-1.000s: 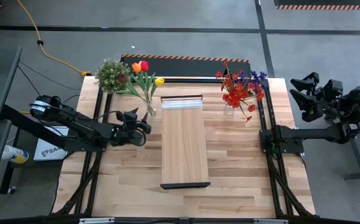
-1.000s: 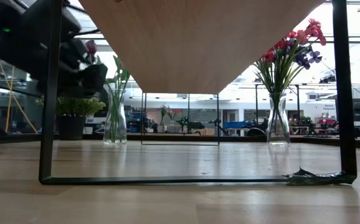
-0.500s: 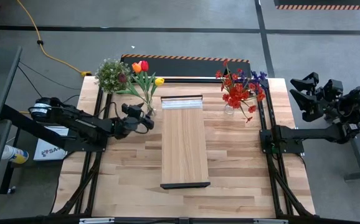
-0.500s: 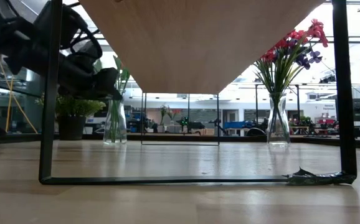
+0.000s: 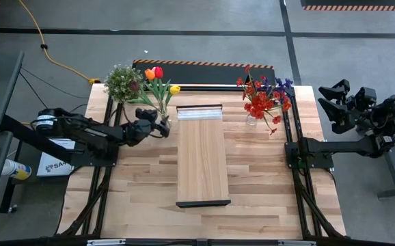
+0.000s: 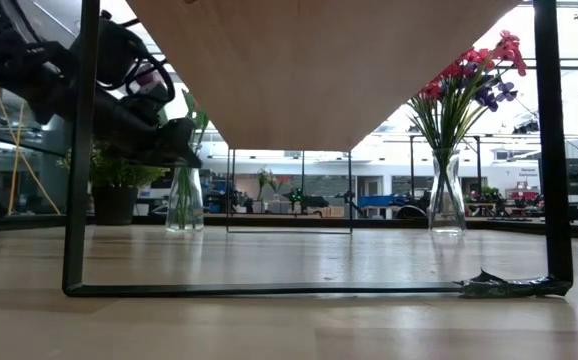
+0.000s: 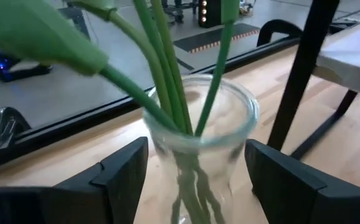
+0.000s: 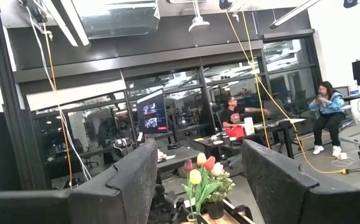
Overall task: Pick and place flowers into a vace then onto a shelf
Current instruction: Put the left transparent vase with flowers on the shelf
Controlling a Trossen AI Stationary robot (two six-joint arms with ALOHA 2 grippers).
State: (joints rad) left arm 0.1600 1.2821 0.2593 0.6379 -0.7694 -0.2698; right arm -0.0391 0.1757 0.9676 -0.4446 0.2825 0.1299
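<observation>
Left claw (image 5: 162,127) has slid fwd across the desk (image 5: 252,178); its open fingers now flank the tulip vase (image 7: 198,146), no squeeze yet, so grab looks next. Shelf (image 5: 202,162) bare mid-desk. Right claw (image 5: 327,104) parked off-desk, open.

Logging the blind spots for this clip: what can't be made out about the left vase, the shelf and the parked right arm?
- Left wrist view: the glass vase sits between the left gripper's fingers, but its base is cut off by the picture's edge; contact unclear.
- Low view: the shelf top is hidden; only its underside shows.
- High view: the right gripper, off the table, is plain to see, part open.
</observation>
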